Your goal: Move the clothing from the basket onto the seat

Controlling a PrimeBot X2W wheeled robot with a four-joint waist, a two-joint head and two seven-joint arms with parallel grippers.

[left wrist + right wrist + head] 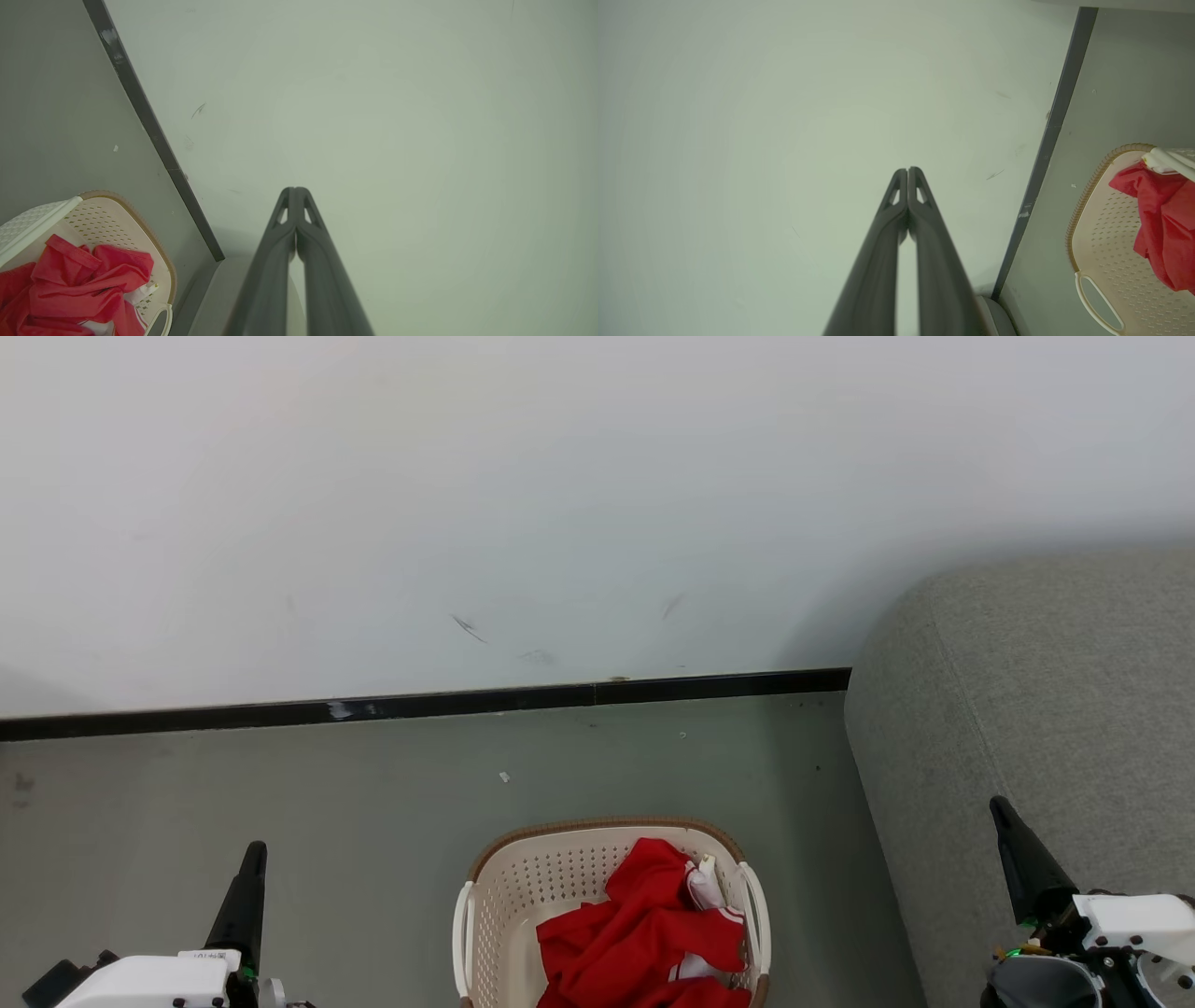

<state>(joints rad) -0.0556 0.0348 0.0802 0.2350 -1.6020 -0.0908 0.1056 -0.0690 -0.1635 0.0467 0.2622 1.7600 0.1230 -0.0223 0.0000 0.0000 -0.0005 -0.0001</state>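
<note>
Bright red clothing with white trim lies bunched in the cream basket, which stands on the grey floor at the bottom centre of the head view. The grey seat rises just right of the basket. My left gripper is shut and empty, well to the basket's left. In front of the seat's arm, my right gripper is shut and empty too. In the left wrist view the shut gripper points at the wall, with clothing and basket at the lower left. In the right wrist view the gripper is shut; basket and clothing sit at the right.
A white wall with a black skirting strip runs behind the basket. Grey floor spreads left of and behind the basket. A narrow floor gap separates basket and seat.
</note>
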